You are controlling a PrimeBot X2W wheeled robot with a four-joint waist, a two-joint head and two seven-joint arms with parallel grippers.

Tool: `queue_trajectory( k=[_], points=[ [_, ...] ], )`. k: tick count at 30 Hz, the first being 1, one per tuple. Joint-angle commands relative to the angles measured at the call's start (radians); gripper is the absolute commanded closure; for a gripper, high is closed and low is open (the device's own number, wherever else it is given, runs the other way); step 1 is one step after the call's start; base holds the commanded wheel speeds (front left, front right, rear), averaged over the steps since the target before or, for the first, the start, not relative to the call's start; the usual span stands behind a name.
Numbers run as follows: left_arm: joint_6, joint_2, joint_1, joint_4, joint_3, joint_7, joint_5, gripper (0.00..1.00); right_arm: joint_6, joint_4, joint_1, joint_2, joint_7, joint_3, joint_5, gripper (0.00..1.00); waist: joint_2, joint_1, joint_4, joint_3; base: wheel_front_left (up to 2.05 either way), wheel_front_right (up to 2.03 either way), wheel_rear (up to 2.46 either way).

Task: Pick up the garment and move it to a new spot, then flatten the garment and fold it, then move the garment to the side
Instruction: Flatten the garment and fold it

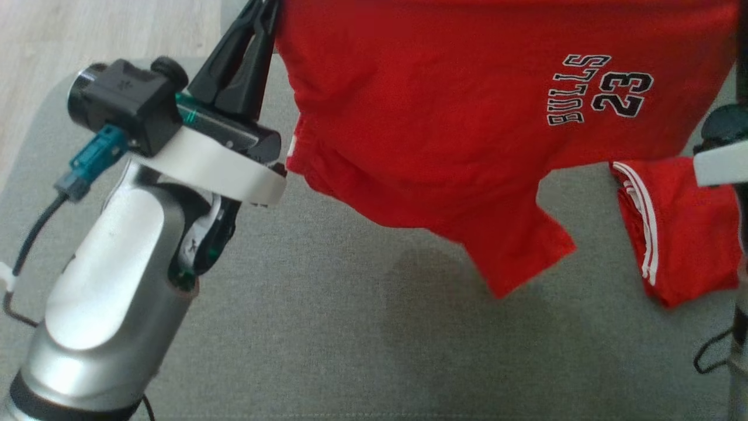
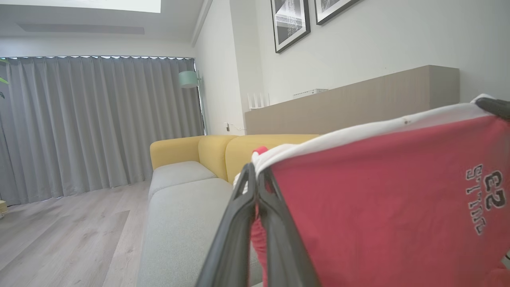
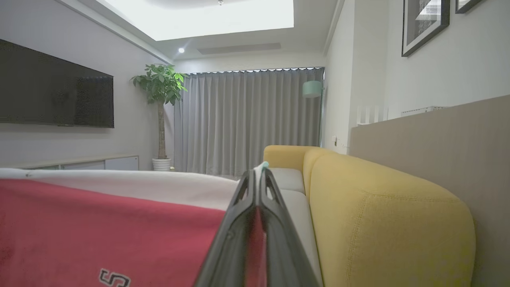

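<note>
So we've got the shorts (image 1: 467,117) lifted, left tool (image 2: 254,175) and right tool (image 3: 257,177) pinching them; flatten and fold pending.

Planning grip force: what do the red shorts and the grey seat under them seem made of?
The red shorts: thin, matte knit fabric, possibly polyester; it drapes and wrinkles softly. The grey seat: woven upholstery cloth, matte; a fine weave shows.
</note>
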Motion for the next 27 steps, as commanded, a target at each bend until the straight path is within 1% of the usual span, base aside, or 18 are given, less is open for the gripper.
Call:
queue_trajectory(
  k=[1, 5, 9, 11, 15, 19, 23, 25, 27],
  points=[
    [0.004, 0.031, -0.089, -0.028, 0.051, 0.006, -0.003, 1.00, 0.007, -0.012, -0.063, 0.001, 0.011, 0.009, 0.005, 1.00, 0.0000, 0.0000, 0.001, 0.014, 0.00, 0.00, 0.00],
    [-0.023, 0.007, -0.166, 0.036, 0.043, 0.002, -0.013, 1.00, 0.007, 0.068, -0.150, 0.005, 0.011, 0.014, 0.022, 1.00, 0.0000, 0.0000, 0.004, 0.056, 0.00, 0.00, 0.00],
    [-0.064, -0.027, -0.304, 0.181, 0.047, -0.022, -0.022, 1.00, 0.007, 0.212, -0.329, 0.010, -0.023, 0.046, 0.046, 1.00, 0.0000, 0.0000, 0.001, 0.111, 0.00, 0.00, 0.00],
    [-0.077, -0.048, -0.390, 0.279, 0.059, -0.051, -0.023, 1.00, 0.007, 0.309, -0.432, 0.016, -0.057, 0.066, 0.055, 1.00, 0.0000, 0.0000, 0.000, 0.135, 0.00, 0.00, 0.00],
    [-0.097, -0.098, -0.544, 0.508, 0.070, -0.122, -0.015, 1.00, 0.007, 0.526, -0.622, 0.029, -0.159, 0.122, 0.063, 1.00, 0.0000, 0.0000, 0.003, 0.160, 0.00, 0.00, 0.00],
    [-0.108, -0.136, -0.667, 0.734, 0.069, -0.168, 0.008, 1.00, 0.007, 0.755, -0.775, 0.056, -0.267, 0.175, 0.071, 1.00, 0.0000, 0.0000, -0.004, 0.176, 0.00, 0.00, 0.00],
    [-0.122, -0.174, -0.714, 0.935, 0.056, -0.183, 0.018, 1.00, 0.007, 0.987, -0.851, 0.094, -0.323, 0.238, 0.081, 1.00, 0.0000, 0.0000, -0.014, 0.204, 0.00, 0.00, 0.00],
    [-0.127, -0.195, -0.711, 1.041, 0.049, -0.174, 0.009, 1.00, 0.007, 1.092, -0.861, 0.112, -0.335, 0.271, 0.092, 1.00, 0.0000, 0.0000, -0.019, 0.221, 0.00, 0.00, 0.00],
    [-0.140, -0.215, -0.705, 1.118, 0.049, -0.174, -0.008, 1.00, 0.007, 1.174, -0.860, 0.125, -0.352, 0.308, 0.101, 1.00, 0.0000, 0.0000, -0.021, 0.241, 0.00, 0.00, 0.00]
  ],
)
